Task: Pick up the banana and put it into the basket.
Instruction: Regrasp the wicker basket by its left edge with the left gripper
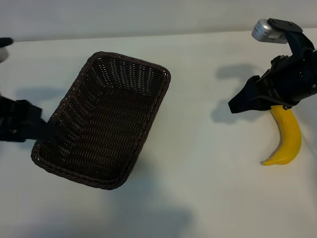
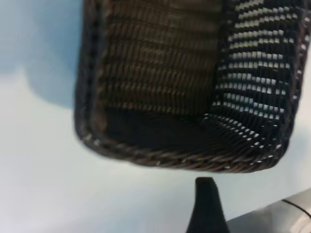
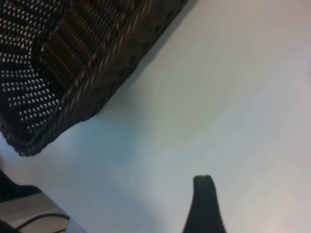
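The dark brown wicker basket stands left of the middle, tilted diagonally, with nothing inside it. The yellow banana lies on the table at the far right, its upper end hidden under my right arm. My right gripper hangs open just left of the banana, pointing toward the basket and holding nothing. In its wrist view only one finger shows over bare table, with the basket farther off. My left gripper is open at the basket's left corner. One of its fingers reaches over the braided rim.
The white table runs between basket and banana. Its far edge meets a pale wall. A silver cylinder sits on top of the right arm. Part of the left arm's grey body shows in the right wrist view.
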### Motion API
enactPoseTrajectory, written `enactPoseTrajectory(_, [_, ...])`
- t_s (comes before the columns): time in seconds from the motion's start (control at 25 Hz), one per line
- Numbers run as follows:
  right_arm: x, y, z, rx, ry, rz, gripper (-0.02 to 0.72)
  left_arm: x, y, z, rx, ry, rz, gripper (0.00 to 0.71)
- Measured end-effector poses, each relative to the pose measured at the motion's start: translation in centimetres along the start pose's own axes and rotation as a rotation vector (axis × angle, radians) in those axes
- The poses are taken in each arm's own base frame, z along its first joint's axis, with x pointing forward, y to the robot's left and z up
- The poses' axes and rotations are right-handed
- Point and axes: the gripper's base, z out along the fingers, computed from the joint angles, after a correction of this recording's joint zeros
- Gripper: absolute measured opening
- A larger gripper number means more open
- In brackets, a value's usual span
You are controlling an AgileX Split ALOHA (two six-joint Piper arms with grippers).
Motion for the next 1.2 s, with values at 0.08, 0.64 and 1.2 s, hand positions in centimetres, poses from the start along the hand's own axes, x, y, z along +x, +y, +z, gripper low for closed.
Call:
enactPoseTrajectory(0.08, [-0.1,0.0,0.0,0.005,-0.007,0.000,0.536,0.7,0.3,0.1,-0.029,0.008,-0.069,0.538])
enactPoseTrajectory(0.64, [-0.2,-0.1,0.0,0.016,-0.025,0.002,0.536,2.2,1.0,1.8,-0.064,0.090,-0.531,0.538])
enactPoseTrajectory(1.2, [-0.3,-0.2,0.0,0.019,-0.032,0.025,0.536,4.1,-2.9,3.2,-0.249,0.098,-0.757,0.538])
